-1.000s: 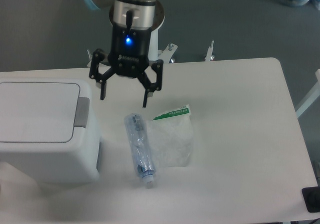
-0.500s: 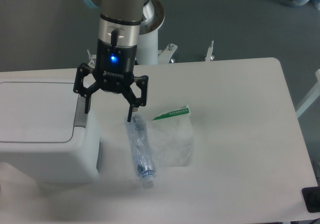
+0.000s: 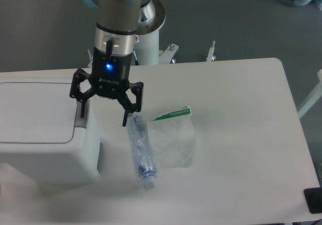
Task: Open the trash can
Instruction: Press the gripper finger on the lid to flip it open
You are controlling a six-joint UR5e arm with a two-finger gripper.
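Observation:
The trash can [image 3: 43,134] is a large white boxy bin at the left of the table, its flat lid down. Its grey push-tab [image 3: 81,119] sits on the lid's right edge. My gripper [image 3: 103,117] is open and empty, hanging over the bin's right edge. Its left finger [image 3: 82,109] is right above the push-tab; whether it touches I cannot tell. Its right finger [image 3: 125,118] hangs beside the bin, just above the top of the bottle.
A crushed clear plastic bottle [image 3: 140,150] lies on the table right of the bin. A clear plastic bag with a green label [image 3: 173,137] lies beside the bottle. The table's right half [image 3: 241,134] is bare white surface.
My gripper has moved left and down, from above the bottle and table to over the bin's right edge. It stayed open. Bin, bottle and bag have not moved.

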